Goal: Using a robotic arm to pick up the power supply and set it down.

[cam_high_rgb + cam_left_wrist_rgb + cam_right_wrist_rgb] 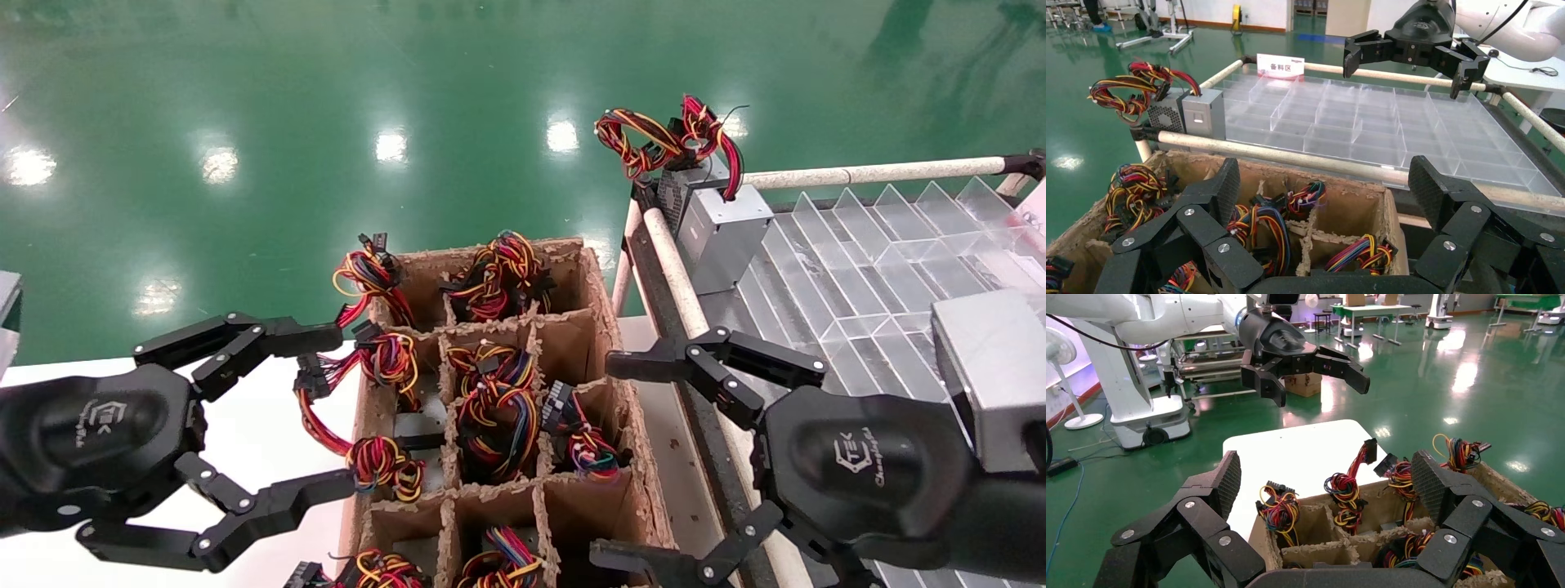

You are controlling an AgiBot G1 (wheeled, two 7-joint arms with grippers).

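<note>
floor [327,98]: glossy green, light glare; white table [1303,453]; standing fan [1061,361]

Centre of the head view: brown cardboard divider crate [609,327], cells stuffed with red-yellow-black wire bundles [494,408]. Right side: clear plastic compartment tray [866,245], framed by cream padded rails [874,172]. Behind everything: glossy green floor [245,98]. Lower left: white tabletop [270,441].
</note>
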